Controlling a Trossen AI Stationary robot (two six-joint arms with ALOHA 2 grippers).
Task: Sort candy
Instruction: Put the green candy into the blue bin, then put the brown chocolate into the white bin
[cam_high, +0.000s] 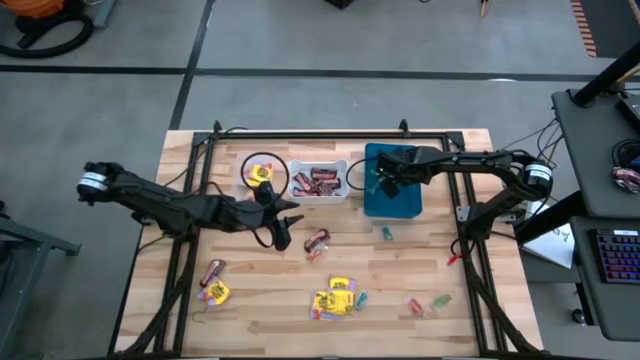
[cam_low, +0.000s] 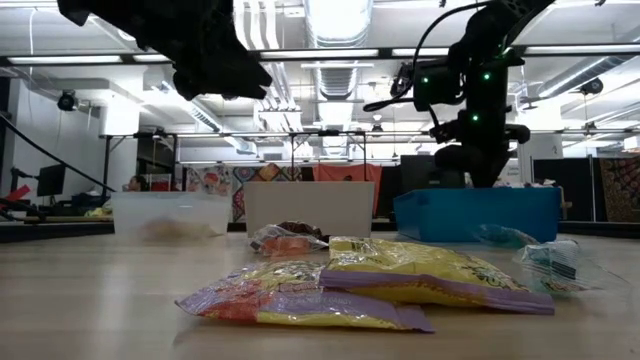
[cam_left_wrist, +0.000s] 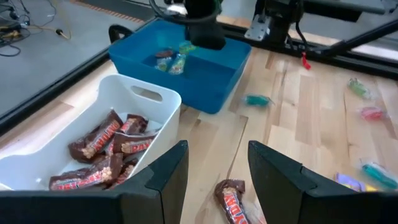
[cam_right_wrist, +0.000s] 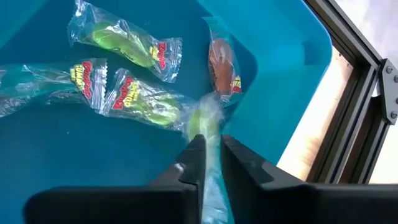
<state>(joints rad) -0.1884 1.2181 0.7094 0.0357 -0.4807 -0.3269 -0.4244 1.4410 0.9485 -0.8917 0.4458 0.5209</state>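
My right gripper (cam_right_wrist: 213, 149) hangs over the blue bin (cam_high: 395, 200), shut on a green candy in a clear wrapper (cam_right_wrist: 202, 121). Several wrapped pieces (cam_right_wrist: 140, 99) lie on the bin's floor below it. My left gripper (cam_left_wrist: 217, 174) hovers open above the table, beside the white bin (cam_left_wrist: 143, 93) of brown-red bars. One brown-red bar (cam_left_wrist: 231, 202) lies on the wood just beyond its fingers. Yellow packets (cam_high: 335, 298) lie near the front edge, and small green, teal and red pieces (cam_high: 440, 300) are scattered at the right. My right gripper pinches the clear wrapper's tail (cam_right_wrist: 214, 168) between its two fingers, coming steeply from above. The green candy hangs past the fingertips, clear of the bin floor. How far back the wrapper reaches does not show.
A clear bin (cam_high: 262, 172) with yellow candy stands left of the white bin at the table's far side. A black frame (cam_high: 470, 250) runs around the table top. More candy (cam_high: 213, 290) lies at the front left; a teal piece (cam_high: 385, 232) lies just in front of the blue bin.
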